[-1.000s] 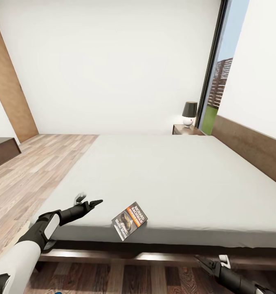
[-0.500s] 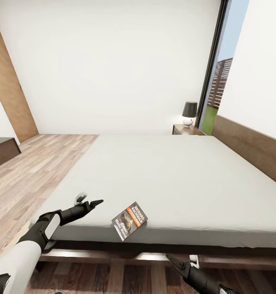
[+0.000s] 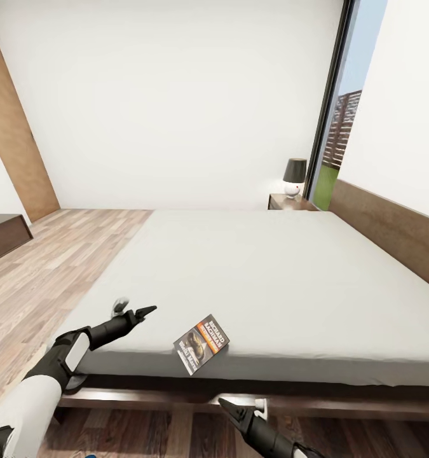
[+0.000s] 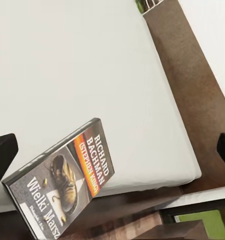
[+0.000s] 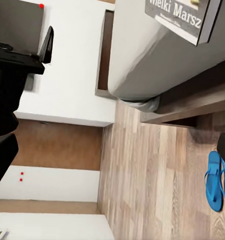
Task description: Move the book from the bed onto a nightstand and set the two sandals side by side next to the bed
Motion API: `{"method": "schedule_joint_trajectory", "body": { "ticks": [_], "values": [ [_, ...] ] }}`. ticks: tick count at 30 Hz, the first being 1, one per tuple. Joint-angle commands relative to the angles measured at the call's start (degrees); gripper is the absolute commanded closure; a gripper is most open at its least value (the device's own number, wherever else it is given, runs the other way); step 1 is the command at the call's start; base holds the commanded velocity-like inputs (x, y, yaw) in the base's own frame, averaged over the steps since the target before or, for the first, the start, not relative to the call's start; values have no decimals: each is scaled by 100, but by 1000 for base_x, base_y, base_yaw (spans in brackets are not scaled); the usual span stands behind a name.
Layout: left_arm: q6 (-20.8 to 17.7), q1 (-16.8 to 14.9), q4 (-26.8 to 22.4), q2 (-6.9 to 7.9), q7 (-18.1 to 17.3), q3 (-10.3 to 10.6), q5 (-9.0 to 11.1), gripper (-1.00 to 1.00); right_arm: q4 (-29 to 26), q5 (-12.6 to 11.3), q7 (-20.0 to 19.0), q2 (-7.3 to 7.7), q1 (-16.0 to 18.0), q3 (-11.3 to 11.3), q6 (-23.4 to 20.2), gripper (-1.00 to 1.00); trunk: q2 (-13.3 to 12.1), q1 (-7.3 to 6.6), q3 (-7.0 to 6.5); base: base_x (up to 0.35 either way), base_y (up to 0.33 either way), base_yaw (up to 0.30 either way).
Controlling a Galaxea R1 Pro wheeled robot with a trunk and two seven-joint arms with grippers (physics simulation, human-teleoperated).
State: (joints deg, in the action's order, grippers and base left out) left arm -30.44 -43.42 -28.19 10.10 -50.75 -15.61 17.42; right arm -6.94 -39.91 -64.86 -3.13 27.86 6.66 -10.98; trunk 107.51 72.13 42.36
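Bedroom, white walls, plank floor; bed [image 3: 252, 280] fills centre of head view. Book [image 3: 201, 344] lies on mattress at lower edge, overhanging slightly, not yet moved. Nightstand [image 3: 289, 201] with lamp [image 3: 295, 176] at upper right, far side of bed. Left hand [image 3: 135, 313] lower left, just beside book, fingers apart, empty. Right hand [image 3: 241, 408] bottom centre below bed frame, apart, empty. Two sandals [image 5: 214, 181] on floor near bed. Nothing done yet; book and both sandals left.

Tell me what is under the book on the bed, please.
The book lies on the grey mattress at its near edge, one corner overhanging the dark bed frame. The mattress beneath the cover is hidden.
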Motion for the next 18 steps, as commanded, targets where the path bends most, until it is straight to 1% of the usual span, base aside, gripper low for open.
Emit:
{"method": "schedule_joint_trajectory", "body": {
  "ticks": [1, 3, 7, 12, 15, 18],
  "values": [
    [-45, -3, -1, 0, -55, -71, 77, -100, 0, -61, -7, -21, 3, 37, -45, -100, 2, -1, 5, 0, 0, 0],
    [-48, -5, 1, 0, -143, -161, 193, -100, -25, -61, 2, -61, 7, 42, -39, -100, 2, -1, 5, 0, 0, 0],
    [-49, -3, 12, 1, -182, -197, 260, -100, -75, -61, 34, -100, 7, 45, -37, -100, 2, -1, 5, 0, 0, 0],
    [-57, 0, 27, -14, -189, -197, 277, -100, -434, -61, 666, -153, 9, 46, -36, -100, 2, -1, 5, 0, 0, 0],
    [-59, 0, 32, -20, -189, -197, 280, -100, -689, -62, 801, -182, 9, 46, -36, -100, 2, -1, 5, 0, 0, 0],
    [-59, -1, 33, -24, -190, -197, 281, -100, -767, -64, 832, -234, 9, 46, -36, -100, 2, -1, 5, 0, 0, 0]
  ]
}}
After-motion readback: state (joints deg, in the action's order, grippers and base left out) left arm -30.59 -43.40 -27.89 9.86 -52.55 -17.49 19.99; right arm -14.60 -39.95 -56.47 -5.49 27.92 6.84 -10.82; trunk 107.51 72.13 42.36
